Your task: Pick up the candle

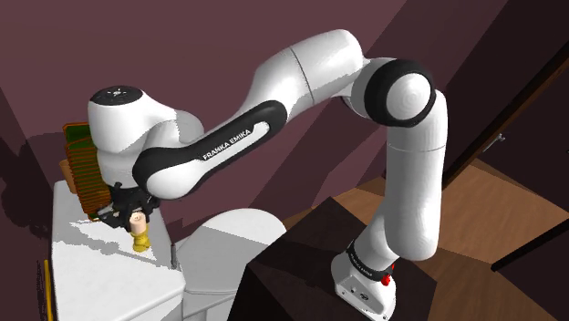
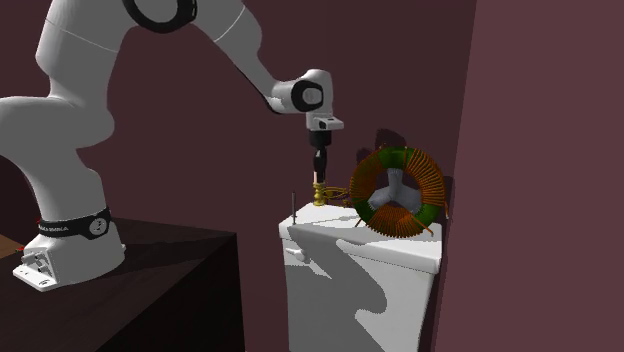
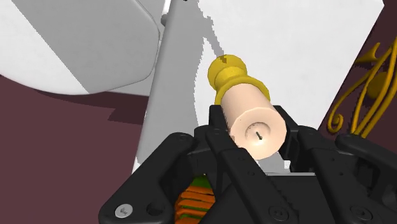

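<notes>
The candle (image 3: 253, 121) is a pale peach cylinder with a short wick, set in a yellow knobbed holder (image 3: 230, 73). My black gripper (image 3: 254, 135) is shut on the candle's upper part, one finger (image 3: 219, 127) on each side of it. In the shoulder view the candle (image 1: 139, 230) hangs under the gripper (image 1: 134, 217), above the white tank top (image 1: 91, 264). In the second exterior view the gripper (image 2: 319, 172) points straight down with the candle (image 2: 319, 190) just over the white top (image 2: 330, 232). I cannot tell whether the holder touches the top.
An orange and green ring-shaped ornament (image 2: 395, 190) stands upright just behind the candle, close to the wall, also seen as the ornament (image 1: 84, 169). A gold curled wire piece (image 3: 369, 83) lies beside it. A thin upright pin (image 2: 293, 208) stands at the top's near edge. The dark stand (image 2: 150, 280) lies lower.
</notes>
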Robot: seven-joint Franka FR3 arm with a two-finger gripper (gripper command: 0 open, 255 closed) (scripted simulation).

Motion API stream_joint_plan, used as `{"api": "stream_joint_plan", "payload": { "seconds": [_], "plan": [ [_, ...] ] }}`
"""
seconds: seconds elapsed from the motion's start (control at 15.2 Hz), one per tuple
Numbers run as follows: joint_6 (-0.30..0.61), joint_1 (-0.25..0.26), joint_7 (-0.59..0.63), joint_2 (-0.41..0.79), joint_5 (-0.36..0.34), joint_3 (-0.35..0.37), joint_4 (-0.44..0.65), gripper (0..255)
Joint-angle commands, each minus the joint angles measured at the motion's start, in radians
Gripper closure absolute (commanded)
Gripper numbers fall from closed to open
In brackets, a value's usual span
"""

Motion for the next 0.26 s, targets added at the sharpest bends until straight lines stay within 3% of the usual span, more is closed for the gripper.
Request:
{"api": "stream_joint_plan", "payload": {
  "seconds": [0.0, 0.2],
  "plan": [
    [-0.02, -0.002, -0.005, -0.013, 0.01, 0.007, 0.009, 255],
    [-0.032, -0.005, -0.009, -0.022, 0.016, 0.011, 0.012, 255]
  ]
}}
